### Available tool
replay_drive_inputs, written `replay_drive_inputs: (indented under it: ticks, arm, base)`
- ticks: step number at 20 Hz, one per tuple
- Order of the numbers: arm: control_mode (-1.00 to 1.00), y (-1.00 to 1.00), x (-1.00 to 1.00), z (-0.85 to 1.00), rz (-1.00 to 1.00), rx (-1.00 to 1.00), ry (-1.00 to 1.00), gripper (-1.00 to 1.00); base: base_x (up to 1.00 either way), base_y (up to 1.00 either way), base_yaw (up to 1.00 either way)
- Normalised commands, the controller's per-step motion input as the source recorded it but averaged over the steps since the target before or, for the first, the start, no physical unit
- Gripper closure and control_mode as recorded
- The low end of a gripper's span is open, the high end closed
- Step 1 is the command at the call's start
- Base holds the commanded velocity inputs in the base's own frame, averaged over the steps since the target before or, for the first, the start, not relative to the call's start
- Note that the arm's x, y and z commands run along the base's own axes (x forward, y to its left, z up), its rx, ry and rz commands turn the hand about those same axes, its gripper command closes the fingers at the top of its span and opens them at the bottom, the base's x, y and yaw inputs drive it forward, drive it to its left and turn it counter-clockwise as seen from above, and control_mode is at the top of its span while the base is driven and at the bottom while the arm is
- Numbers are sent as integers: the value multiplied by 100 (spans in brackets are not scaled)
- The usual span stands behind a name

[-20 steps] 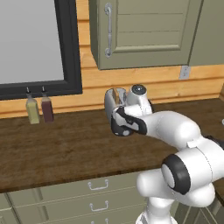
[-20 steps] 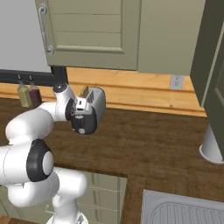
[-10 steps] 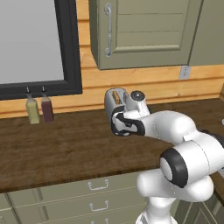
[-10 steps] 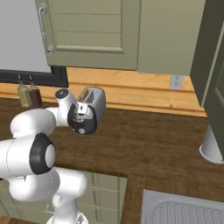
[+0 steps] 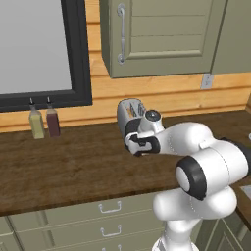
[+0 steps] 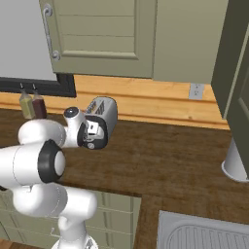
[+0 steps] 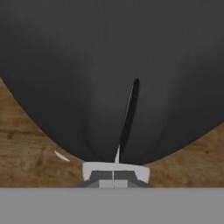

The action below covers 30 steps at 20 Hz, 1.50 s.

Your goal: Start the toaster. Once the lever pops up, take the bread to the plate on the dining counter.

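Both jaws pressed together, nothing between them — gripper (image 7: 113, 174) sits at the foot of the toaster's (image 6: 107, 113) black end panel, by its vertical slot. Toaster stands on the wood counter (image 5: 73, 166) near the back wall; bread barely discernible in its slots, wrist hiding the front.

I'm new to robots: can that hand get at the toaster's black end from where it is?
Probably yes: the shut hand is already right against the toaster on its black end panel, nothing between.

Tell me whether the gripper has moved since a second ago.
Yes. The gripper has moved down the toaster's black end panel toward the counter.
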Motion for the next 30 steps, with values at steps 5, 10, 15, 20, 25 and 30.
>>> replay_drive_inputs:
  ticks: [5, 10, 15, 20, 25, 30]
  arm:
    - [-100, 0, 0, -93, 0, 0, 0, 100]
    - [-100, 0, -18, -70, 0, 0, 0, 100]
    - [-100, 0, -39, 40, 0, 0, -8, 100]
    - [-100, 0, -33, 79, 0, 0, -12, 100]
    - [-100, -3, -18, 95, 0, 0, -1, 100]
    - [-100, -10, -26, 98, -7, 0, 0, 100]
  base:
    - [0, 0, 0]
    - [0, 0, 0]
    - [0, 0, 0]
    - [0, 0, 0]
    - [0, 0, 0]
    - [0, 0, 0]
